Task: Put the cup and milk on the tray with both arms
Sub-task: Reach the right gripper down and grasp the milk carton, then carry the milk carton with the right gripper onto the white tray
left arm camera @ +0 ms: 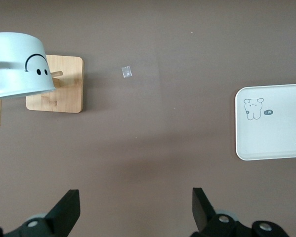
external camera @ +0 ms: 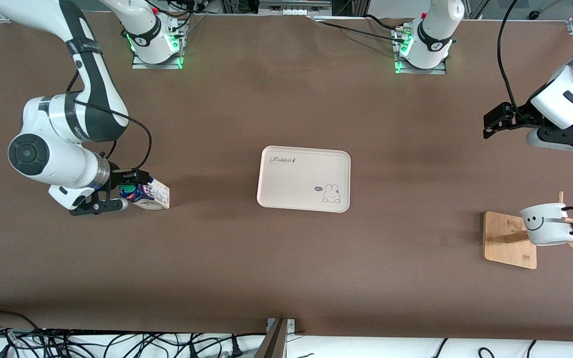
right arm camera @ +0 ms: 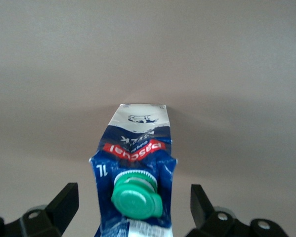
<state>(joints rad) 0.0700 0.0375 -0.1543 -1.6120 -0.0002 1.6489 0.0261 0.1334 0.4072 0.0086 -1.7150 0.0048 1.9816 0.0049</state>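
Note:
The milk (external camera: 149, 195) is a dark blue carton with a green cap, on the table toward the right arm's end, cap end toward my right gripper (external camera: 130, 185). That gripper is open, a finger on each side of the carton's top with gaps. In the right wrist view the milk (right arm camera: 138, 148) fills the space between the jaws of the right gripper (right arm camera: 134, 207). The cream tray (external camera: 304, 179) lies mid-table. The white smiley cup (external camera: 547, 224) hangs tilted on a wooden rack. My left gripper (external camera: 495, 122) is open and empty, in the air over the left arm's end; its wrist view (left arm camera: 135, 212) shows the cup (left arm camera: 19, 64) and tray (left arm camera: 276, 128).
The square wooden rack base (external camera: 508, 238) with slanting pegs stands toward the left arm's end, also seen in the left wrist view (left arm camera: 59, 94). A small scrap of tape (left arm camera: 127, 72) lies on the brown table between rack and tray. Cables run along the table's near edge.

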